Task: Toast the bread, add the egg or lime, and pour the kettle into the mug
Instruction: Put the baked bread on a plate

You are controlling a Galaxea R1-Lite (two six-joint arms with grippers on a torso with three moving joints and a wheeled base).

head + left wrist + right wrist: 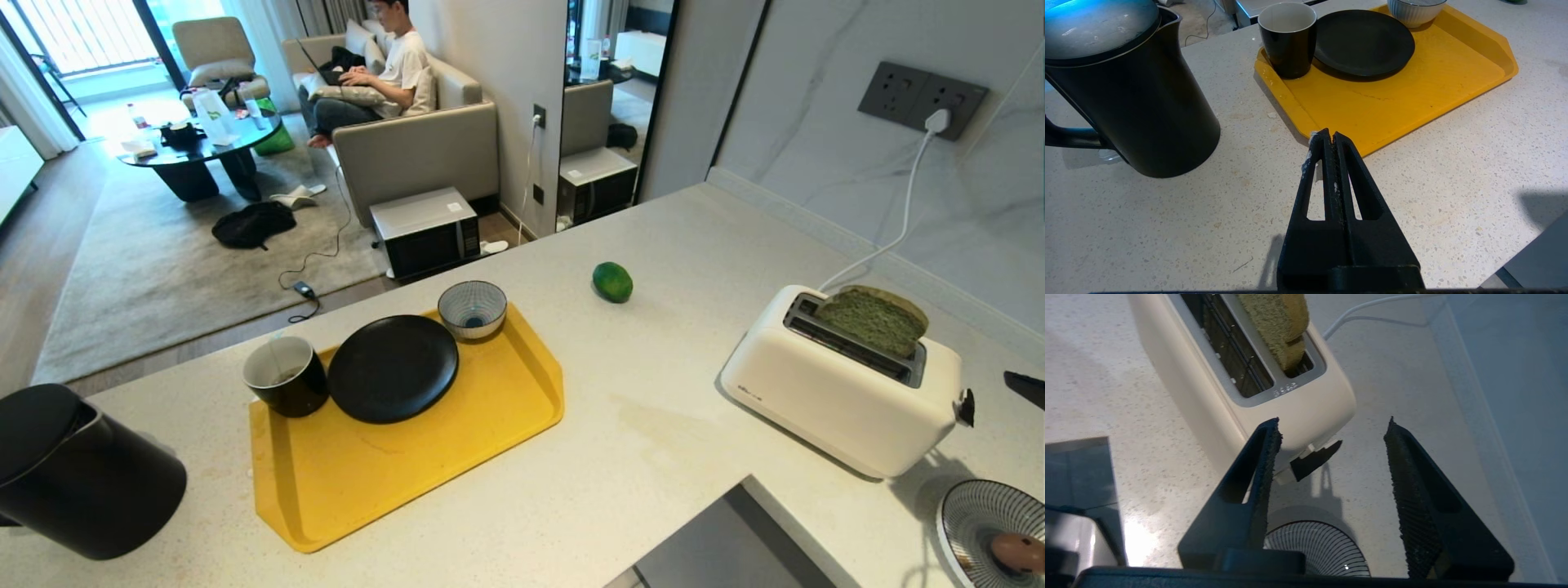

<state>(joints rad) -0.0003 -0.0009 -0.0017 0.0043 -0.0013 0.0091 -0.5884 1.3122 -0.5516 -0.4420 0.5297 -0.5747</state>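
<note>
Jaws spread wide, right gripper [1333, 424] hovers above toaster [1241, 375] lever [1314, 459] (bread [1280, 326] unlowered); a misaligned press could slip off.

Marble wall [816, 122], sofa [424, 139], rug [163, 261].

Counter [669, 425] showing speckled polished stone; toaster [833, 400] looking smooth cream plastic; tray [457, 457] matt yellow plastic; kettle [1139, 106] matt black; lime [612, 282] glossy.

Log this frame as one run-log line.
bread: standing in toaster slot | right gripper: open, above toaster lever end | left gripper: shut, idle over counter | lime: on counter
</note>
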